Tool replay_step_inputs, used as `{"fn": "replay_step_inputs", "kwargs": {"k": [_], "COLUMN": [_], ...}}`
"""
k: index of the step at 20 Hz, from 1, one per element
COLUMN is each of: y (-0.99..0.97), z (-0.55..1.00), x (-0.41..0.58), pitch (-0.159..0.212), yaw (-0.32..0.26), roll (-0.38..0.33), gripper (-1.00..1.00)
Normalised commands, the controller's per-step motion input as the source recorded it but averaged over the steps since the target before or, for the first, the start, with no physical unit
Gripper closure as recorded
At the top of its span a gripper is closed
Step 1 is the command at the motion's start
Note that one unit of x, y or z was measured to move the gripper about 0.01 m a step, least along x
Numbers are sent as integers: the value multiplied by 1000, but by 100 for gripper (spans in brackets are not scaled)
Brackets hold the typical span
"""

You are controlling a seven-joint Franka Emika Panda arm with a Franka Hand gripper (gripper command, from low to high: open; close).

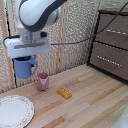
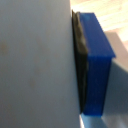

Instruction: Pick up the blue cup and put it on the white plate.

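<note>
Blue cup hangs in our jaws above the desk, up beyond the white plate; we're clamped on its wall. Glossy and rigid, probably slippery, so we'd keep a firm rim pinch

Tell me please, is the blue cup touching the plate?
Apart. The exterior view shows the blue cup hanging under the gripper, well above the wood, with the plate lying lower, nearer the camera.
</note>
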Motion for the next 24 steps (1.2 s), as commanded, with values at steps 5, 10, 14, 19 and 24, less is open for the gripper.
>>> {"fn": "replay_step_inputs", "kwargs": {"k": [5,10,14,19,24], "y": [830,674,506,314,219], "z": [-422,-521,-519,-330,-125], "x": [225,182,255,426,377], "pitch": [26,9,5,-54,-74], "yaw": [21,42,57,57,73], "roll": [-115,-177,-245,-299,-210], "gripper": [100,100,100,100,100]}}
